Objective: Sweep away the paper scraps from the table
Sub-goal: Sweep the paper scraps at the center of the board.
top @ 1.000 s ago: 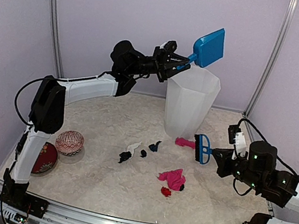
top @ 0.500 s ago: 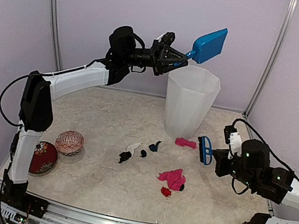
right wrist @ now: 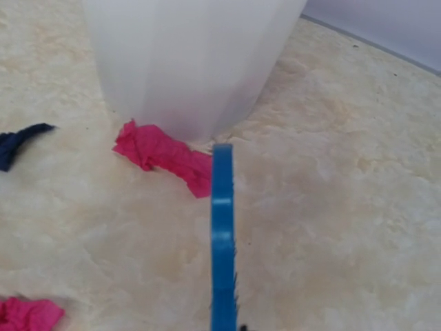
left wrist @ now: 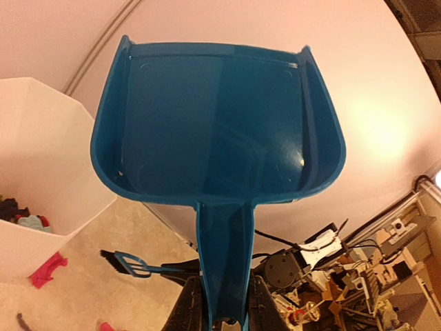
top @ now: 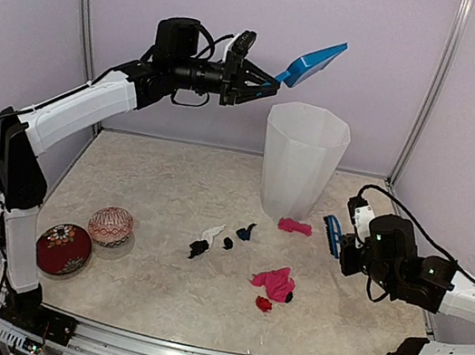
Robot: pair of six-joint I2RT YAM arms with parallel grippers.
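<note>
Clamping the empty blue plastic dustpan (top: 313, 62) by its handle in the left gripper (top: 264, 79), high left of the tall white faceted bin (top: 301, 166). Pinching the blue brush (top: 332, 236) in the closed right gripper (top: 345, 247). Leaving crumpled paper scraps (top: 274, 282), a few already binned, scattered mid beige marble-patterned table (top: 152, 190).

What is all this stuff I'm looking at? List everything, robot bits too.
blue plastic dustpan: one, blue, held high, up-left of the bin
tall white faceted bin: one, translucent white, back of the table, a few scraps inside
blue plastic brush: one, blue, right of the bin's foot
paper scraps: about eight, pink, red, black, white, on the table before the bin
round patterned containers: two, pink and dark red, front left
beige marble-patterned table: one, beige, under everything
left gripper: one, black, shut on the dustpan's handle
right gripper: one, black, shut on the brush
</note>
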